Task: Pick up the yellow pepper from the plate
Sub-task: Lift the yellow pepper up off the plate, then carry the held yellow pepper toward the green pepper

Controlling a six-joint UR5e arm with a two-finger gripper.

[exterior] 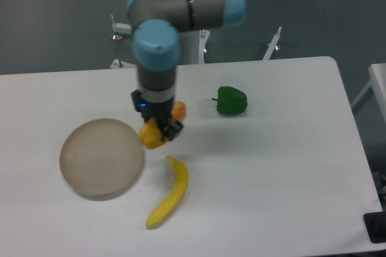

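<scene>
The yellow pepper sits between the fingers of my gripper, just off the right rim of the plate. The gripper points straight down and is shut on the pepper, whose yellow lump shows below and left of the fingers. An orange patch shows at the gripper's right side; I cannot tell whether it belongs to the pepper. The beige plate holds nothing. The arm hides the pepper's upper part and stem.
A long yellow banana lies just below the gripper, right of the plate. A green pepper lies to the right, toward the back. The table's right edge and front edge are near the frame's border.
</scene>
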